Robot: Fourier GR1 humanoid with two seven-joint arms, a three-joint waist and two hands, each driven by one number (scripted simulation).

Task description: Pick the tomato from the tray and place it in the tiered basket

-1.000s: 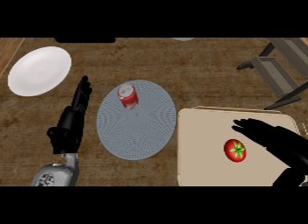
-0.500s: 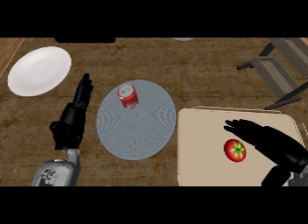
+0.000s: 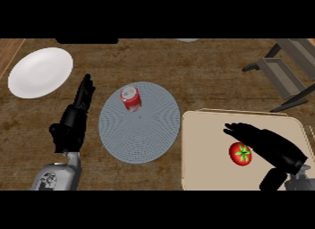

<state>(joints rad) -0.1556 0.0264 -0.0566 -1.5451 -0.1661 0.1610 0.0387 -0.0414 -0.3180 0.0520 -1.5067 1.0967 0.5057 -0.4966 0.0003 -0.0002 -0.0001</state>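
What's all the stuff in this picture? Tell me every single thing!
tomato: one, red with a green top, on the tray
tray: one, beige, lower right
tiered basket: one, dark frame with grey shelves, upper right
can: one, red, on the mat's upper part
mat: one, grey and round, middle
plate: one, white, upper left
counter: one, brown wood, under everything
left hand: one, black, fingers straight, left of the mat
right hand: one, black, over the tray, right beside the tomato
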